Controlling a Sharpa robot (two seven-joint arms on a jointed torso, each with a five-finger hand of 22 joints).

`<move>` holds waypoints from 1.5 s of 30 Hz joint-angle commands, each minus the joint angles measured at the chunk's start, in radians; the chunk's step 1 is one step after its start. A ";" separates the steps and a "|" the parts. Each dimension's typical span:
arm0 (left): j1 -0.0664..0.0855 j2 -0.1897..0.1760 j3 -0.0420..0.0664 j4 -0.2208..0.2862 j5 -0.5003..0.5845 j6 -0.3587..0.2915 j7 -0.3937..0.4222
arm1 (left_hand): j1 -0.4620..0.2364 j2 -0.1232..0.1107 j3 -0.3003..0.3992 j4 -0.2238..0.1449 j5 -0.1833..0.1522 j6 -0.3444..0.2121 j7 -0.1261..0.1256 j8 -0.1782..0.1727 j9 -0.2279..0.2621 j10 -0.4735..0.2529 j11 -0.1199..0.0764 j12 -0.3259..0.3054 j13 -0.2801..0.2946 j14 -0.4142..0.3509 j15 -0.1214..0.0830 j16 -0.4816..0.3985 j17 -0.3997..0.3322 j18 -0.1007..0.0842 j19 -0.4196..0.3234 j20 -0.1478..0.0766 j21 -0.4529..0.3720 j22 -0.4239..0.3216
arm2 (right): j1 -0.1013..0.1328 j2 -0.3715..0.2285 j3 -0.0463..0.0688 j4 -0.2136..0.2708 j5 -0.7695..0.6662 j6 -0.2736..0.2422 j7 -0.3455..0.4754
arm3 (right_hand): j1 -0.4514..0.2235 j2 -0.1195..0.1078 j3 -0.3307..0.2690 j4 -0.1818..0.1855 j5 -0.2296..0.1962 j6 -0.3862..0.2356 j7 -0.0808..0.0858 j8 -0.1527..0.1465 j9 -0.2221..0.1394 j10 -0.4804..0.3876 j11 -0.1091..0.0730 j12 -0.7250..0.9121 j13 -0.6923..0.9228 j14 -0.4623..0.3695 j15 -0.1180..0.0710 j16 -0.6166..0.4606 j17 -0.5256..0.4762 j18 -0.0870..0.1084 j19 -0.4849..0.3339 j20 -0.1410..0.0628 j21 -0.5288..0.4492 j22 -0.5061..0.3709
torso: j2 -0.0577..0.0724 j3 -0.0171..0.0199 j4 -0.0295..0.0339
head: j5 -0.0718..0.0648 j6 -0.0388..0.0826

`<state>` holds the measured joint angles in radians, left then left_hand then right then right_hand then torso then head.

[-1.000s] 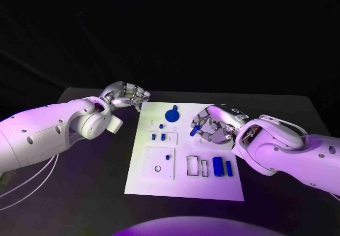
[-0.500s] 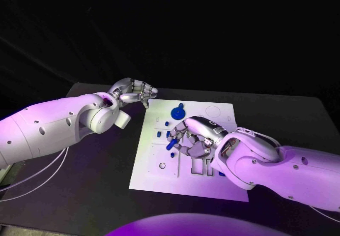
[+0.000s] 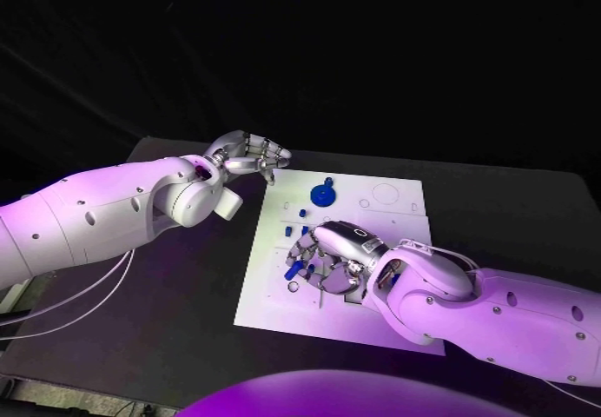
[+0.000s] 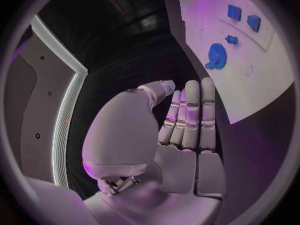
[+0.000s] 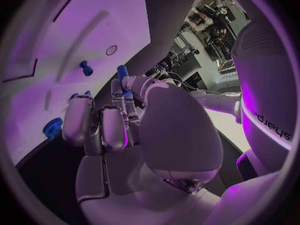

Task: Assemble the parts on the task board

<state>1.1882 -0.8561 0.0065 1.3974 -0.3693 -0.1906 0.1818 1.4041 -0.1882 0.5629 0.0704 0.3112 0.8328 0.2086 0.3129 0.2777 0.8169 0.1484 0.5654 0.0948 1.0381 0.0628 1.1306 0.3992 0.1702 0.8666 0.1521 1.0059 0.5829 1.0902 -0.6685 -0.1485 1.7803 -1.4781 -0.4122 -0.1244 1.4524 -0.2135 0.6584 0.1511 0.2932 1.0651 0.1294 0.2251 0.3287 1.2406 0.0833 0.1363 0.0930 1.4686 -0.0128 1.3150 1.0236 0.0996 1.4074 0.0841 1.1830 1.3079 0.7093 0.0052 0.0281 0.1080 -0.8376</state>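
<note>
Fingers [image 5: 125, 92] of my right hand [image 3: 328, 256]: pinching a small blue cylindrical peg [image 3: 293, 271] over the left-middle of the white rectangular task board [image 3: 388, 195]. Advice to myself: keep the peg upright, line it up over its hole, and lower it slowly without nudging the seated pieces. Peg: short, glossy, plastic-looking, tilted. Left hand [image 3: 247, 155]: fingers curled in, holding nothing, hovering beyond the board's far left corner. Round blue knob [image 3: 325, 194]: near the far edge. Black counter [image 3: 501, 217]: beneath everything.
</note>
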 commanded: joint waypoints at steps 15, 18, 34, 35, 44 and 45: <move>0.000 0.003 0.000 0.001 -0.007 0.018 0.003 | -0.004 0.004 -0.009 0.001 0.002 -0.004 0.000 -0.001 0.002 -0.010 -0.001 0.008 0.001 -0.003 0.003 0.000 0.002 0.015 -0.001 0.007 -0.006 -0.002 | -0.013 0.011 -0.003 -0.014 -0.141 0.100 -0.053 | -0.011 0.009 0.000 -0.007 0.003 0.001 0.006 0.010 0.054 0.016 -0.018 -0.005 0.002 -0.002 -0.003 0.001 0.000 -0.016 0.002 0.001 -0.005 0.083 | 0.001 0.0026 0.0000 | 0.007 -0.010; 0.000 0.002 0.000 0.001 -0.006 0.018 0.003 | -0.004 0.004 -0.009 0.001 0.002 -0.004 0.000 -0.001 0.002 -0.010 -0.001 0.008 0.001 -0.003 0.003 0.000 0.002 0.015 -0.001 0.007 -0.006 -0.002 | -0.014 0.013 -0.004 -0.016 -0.154 0.107 -0.061 | -0.011 0.008 0.000 -0.009 0.003 0.000 0.006 0.010 0.055 0.016 -0.018 -0.005 0.002 -0.001 -0.003 0.001 0.000 -0.016 0.001 0.001 -0.006 0.082 | 0.000 0.0025 0.0004 | 0.008 -0.009; 0.001 -0.001 0.000 0.004 -0.010 0.016 0.002 | -0.004 0.004 -0.009 0.001 0.002 -0.005 0.000 -0.001 0.002 -0.011 -0.001 0.008 0.001 -0.004 0.003 0.000 0.002 0.015 -0.001 0.007 -0.006 -0.002 | -0.026 0.034 -0.005 -0.023 -0.214 0.117 -0.109 | -0.029 0.006 -0.005 -0.012 0.002 -0.002 0.006 0.017 0.060 0.018 -0.018 -0.007 0.005 -0.001 -0.003 0.001 0.000 -0.016 0.001 0.002 -0.005 0.084 | 0.001 0.0010 0.0012 | 0.006 -0.016; 0.001 -0.001 0.000 0.005 -0.011 0.016 0.002 | -0.004 0.004 -0.009 0.001 0.002 -0.005 0.000 -0.001 0.002 -0.011 -0.001 0.008 0.001 -0.004 0.003 0.000 0.002 0.015 -0.001 0.007 -0.006 -0.002 | -0.028 0.035 -0.005 -0.023 -0.216 0.117 -0.109 | -0.029 0.006 -0.005 -0.012 0.002 -0.002 0.006 0.017 0.060 0.018 -0.018 -0.007 0.005 -0.001 -0.003 0.001 0.000 -0.016 0.001 0.002 -0.005 0.084 | 0.001 0.0009 0.0014 | 0.006 -0.016; 0.001 -0.003 0.000 0.006 -0.012 0.015 0.001 | -0.004 0.004 -0.009 0.001 0.002 -0.005 0.000 -0.001 0.002 -0.011 -0.001 0.008 0.001 -0.004 0.003 0.000 0.002 0.015 -0.001 0.007 -0.006 -0.002 | -0.033 0.043 -0.007 -0.027 -0.223 0.117 -0.100 | -0.058 -0.012 -0.026 -0.022 -0.001 -0.025 0.010 0.016 0.065 0.013 -0.016 -0.011 0.009 -0.005 -0.001 -0.005 -0.013 -0.013 -0.007 0.004 -0.023 0.078 | 0.000 0.0005 -0.0009 | 0.007 -0.020; 0.001 -0.003 0.000 0.006 -0.012 0.015 0.001 | -0.004 0.004 -0.009 0.001 0.002 -0.005 0.000 -0.001 0.002 -0.011 -0.001 0.008 0.001 -0.004 0.003 0.000 0.002 0.015 -0.001 0.007 -0.006 -0.002 | -0.033 0.044 -0.007 -0.029 -0.220 0.115 -0.097 | -0.079 -0.030 -0.042 -0.022 -0.001 -0.050 0.018 0.003 0.060 -0.016 -0.007 -0.028 0.005 -0.012 0.007 -0.020 -0.039 -0.008 -0.020 0.008 -0.054 0.065 | 0.000 0.0007 -0.0008 | 0.007 -0.020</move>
<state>1.1884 -0.8599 0.0065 1.4006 -0.3772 -0.1875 0.1794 1.4041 -0.1882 0.5601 0.0732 0.3112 0.8328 0.2086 0.3129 0.2788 0.8132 0.1447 0.5692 0.0948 1.0381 0.0627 1.1306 0.3992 0.1702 0.8665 0.1521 1.0059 0.5820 1.0602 -0.6259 -0.1531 1.7554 -1.6824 -0.3132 -0.2194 1.3772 -0.2235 0.6260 0.1281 0.2964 1.0293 0.1452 0.2399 0.3663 1.2439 0.0683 0.1174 0.1031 1.4643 -0.0086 1.3028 0.9953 0.0998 1.3956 0.0912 1.1425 1.3075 0.7094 0.0058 0.0280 0.1146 -0.8575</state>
